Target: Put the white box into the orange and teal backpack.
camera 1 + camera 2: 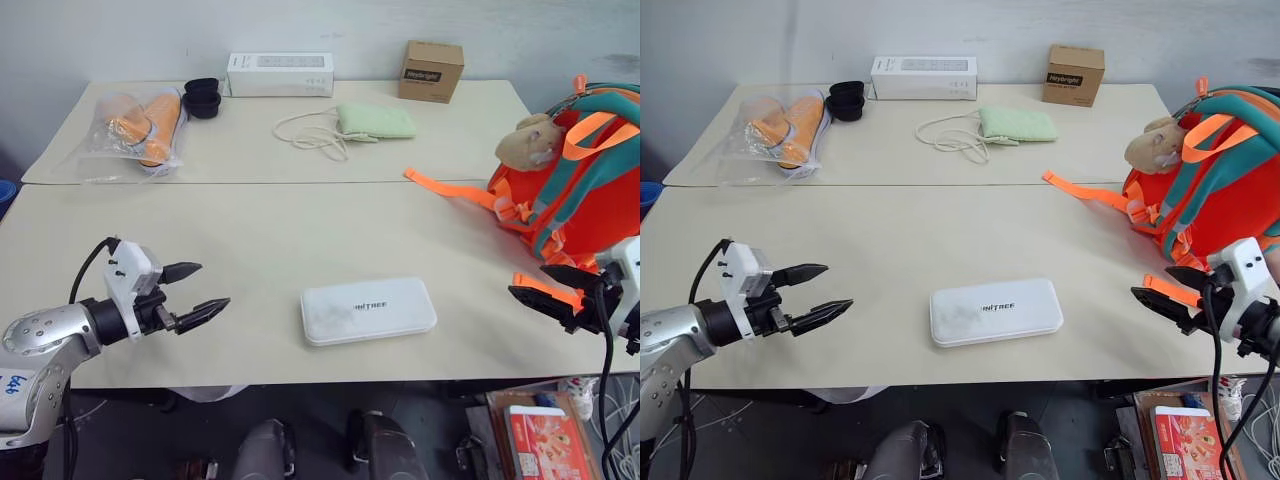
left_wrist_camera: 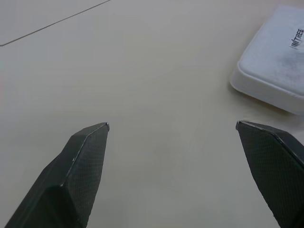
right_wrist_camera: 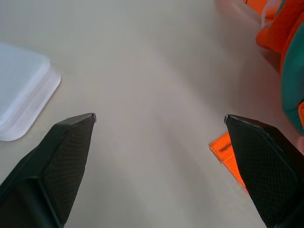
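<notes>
One white box (image 1: 369,310) is seen lying flat on the desk (image 1: 250,230), untouched, between two hands. The left hand (image 1: 197,293) and the right hand (image 1: 532,287) are held wide open and empty on either side of the box, apparently readied for a pickup. One orange and teal backpack (image 1: 590,190) is slumped beyond the box's right end, just behind the right hand.

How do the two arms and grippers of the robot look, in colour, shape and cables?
Each gripper, left and right, has two black pointed fingers with a fine woven texture on a white block. The left arm is silver metal with blue handwriting. Black cables run along both wrists.
</notes>
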